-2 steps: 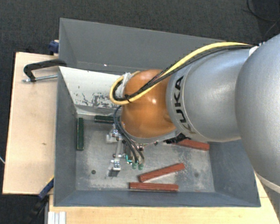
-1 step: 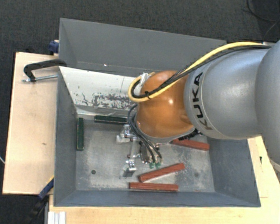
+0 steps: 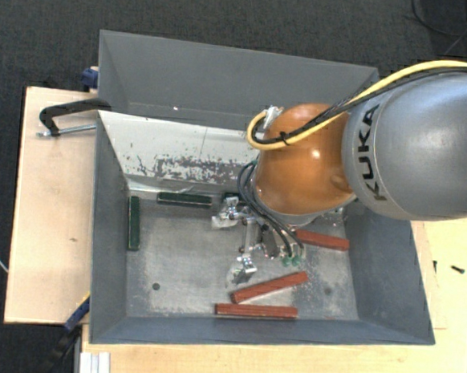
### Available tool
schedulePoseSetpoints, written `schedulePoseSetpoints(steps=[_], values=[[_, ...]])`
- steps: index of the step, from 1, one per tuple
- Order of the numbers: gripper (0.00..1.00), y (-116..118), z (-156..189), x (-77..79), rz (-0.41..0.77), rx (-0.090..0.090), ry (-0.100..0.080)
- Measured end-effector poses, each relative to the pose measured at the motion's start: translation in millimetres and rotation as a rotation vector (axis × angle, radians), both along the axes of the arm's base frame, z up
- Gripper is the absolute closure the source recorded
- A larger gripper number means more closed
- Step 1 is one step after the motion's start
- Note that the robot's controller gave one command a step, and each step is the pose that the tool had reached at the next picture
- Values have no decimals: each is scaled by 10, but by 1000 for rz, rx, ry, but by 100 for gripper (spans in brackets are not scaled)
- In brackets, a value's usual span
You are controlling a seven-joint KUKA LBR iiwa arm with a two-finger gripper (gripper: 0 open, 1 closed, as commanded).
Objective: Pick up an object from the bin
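Currently: the grey bin (image 3: 109,236) holds a few loose sticks, scattered and not heaped.

Left side of the floor: a dark green stick (image 3: 134,223) lies along the left wall, running near to far. Just right of its far end, a second dark green stick (image 3: 184,199) lies crosswise at the foot of the far wall. The two are apart.

Centre: the tool (image 3: 238,240) hangs low over the middle of the floor, beneath the orange wrist cover (image 3: 299,167). Its metal fingertips (image 3: 246,267) stand well apart, one toward the far wall and one toward the near side. The tool is open, with bare floor between the tips and nothing gripped.

Right of centre there are three red sticks. The slanted red stick (image 3: 270,287) lies just beside the near fingertip, on its near-right side; I cannot tell whether they touch. Its left end sits nearer and its right end farther. The flat red stick (image 3: 256,310) lies along the near wall, close under the slanted one. The third red stick (image 3: 323,241) lies right of the tool, its left end hidden under the wrist parts. A small green piece (image 3: 292,262) shows between the third stick and the slanted one; its kind is unclear.

Right: the grey arm (image 3: 430,149) reaches in over the bin's right rim, with a yellow cable (image 3: 403,74) running along it to the wrist cover.
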State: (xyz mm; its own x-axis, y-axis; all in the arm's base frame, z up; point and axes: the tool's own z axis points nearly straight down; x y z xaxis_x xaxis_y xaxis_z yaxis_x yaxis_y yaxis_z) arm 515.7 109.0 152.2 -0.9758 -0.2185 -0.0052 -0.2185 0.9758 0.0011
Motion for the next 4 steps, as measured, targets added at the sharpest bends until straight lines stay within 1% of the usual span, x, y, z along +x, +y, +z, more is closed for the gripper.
schedulePoseSetpoints(steps=[1,2,3,4], values=[[0,-230,-180,-58,-72,0,2],[0,-515,-511,-108,39,-1,5],[100,-843,-649,-114,172,-3,13],[100,-844,-649,-113,172,-3,13]])
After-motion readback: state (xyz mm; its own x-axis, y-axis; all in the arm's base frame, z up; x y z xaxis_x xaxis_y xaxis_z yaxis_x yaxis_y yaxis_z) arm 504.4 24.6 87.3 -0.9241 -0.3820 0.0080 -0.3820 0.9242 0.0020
